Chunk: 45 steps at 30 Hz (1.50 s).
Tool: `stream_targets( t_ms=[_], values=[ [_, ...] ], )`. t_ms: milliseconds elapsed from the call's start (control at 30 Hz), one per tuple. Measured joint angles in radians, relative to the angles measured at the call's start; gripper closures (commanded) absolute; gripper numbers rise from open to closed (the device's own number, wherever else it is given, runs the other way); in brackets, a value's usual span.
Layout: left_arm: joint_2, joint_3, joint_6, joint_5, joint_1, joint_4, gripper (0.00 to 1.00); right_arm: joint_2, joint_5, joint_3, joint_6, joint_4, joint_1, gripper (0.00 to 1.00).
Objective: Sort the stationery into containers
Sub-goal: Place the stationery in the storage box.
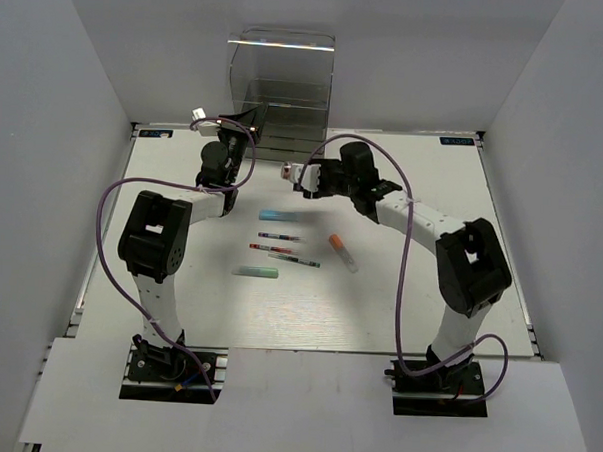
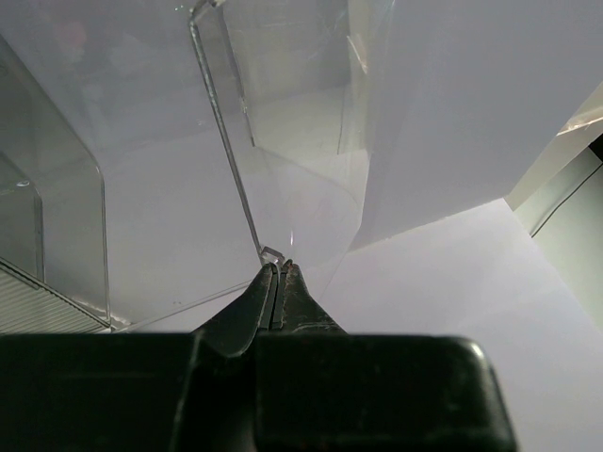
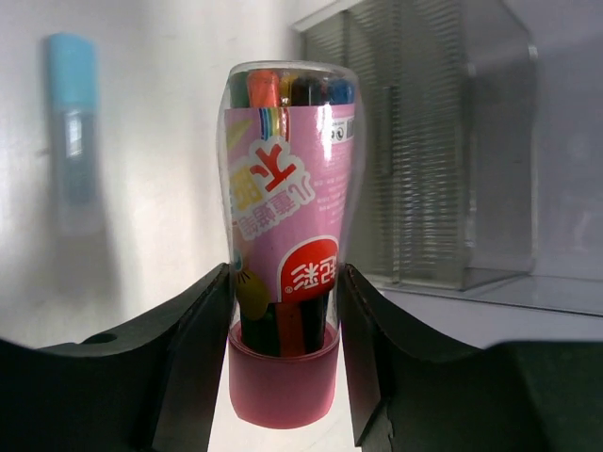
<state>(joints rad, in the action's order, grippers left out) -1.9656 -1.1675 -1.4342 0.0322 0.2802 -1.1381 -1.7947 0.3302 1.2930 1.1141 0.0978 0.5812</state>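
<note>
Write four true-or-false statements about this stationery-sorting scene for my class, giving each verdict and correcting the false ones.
1. The right claw grips the pink tube. True.
2. The left claw is wide open. False: it is shut.
3. The orange marker lies inside the clear box. False: it lies on the table.
4. Three thin pens lie on the table. True.

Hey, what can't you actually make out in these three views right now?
Left wrist view: whether the shut left claw pinches the clear box edge; transparent walls blend.
Right wrist view: pale blue bar blurred; right claw covers the pink tube lower sides.
Top view: pens too small for reading any lettering.
</note>
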Motion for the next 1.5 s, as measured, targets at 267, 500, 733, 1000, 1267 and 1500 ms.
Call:
stream_targets(
  t_ms=[267,500,733,1000,1267,1500],
  values=[
    [-0.004,0.0,0.0,0.0,0.001,-0.002,1.0,-0.158,-0.118,0.126,-0.058,0.2,0.006,1.0],
    [-0.008,-0.002,0.0,-0.007,0.001,-0.007,1.0,-0.256,-0.182,0.211,-0.064,0.341,0.006,1.0],
    [-0.01,-0.012,0.0,-0.014,0.001,-0.006,1.0,-0.339,-0.19,0.262,-0.032,0.473,0.005,1.0],
    [-0.01,-0.026,0.0,-0.018,0.001,-0.007,1.0,-0.442,-0.201,0.291,0.043,0.67,0.003,1.0],
    [-0.01,-0.027,0.0,-0.018,0.001,-0.006,1.0,-0.513,-0.225,0.357,0.072,0.715,-0.012,1.0],
    [-0.01,-0.027,0.0,-0.019,0.001,-0.006,1.0,-0.521,-0.244,0.422,0.062,0.717,-0.032,1.0]
  ],
)
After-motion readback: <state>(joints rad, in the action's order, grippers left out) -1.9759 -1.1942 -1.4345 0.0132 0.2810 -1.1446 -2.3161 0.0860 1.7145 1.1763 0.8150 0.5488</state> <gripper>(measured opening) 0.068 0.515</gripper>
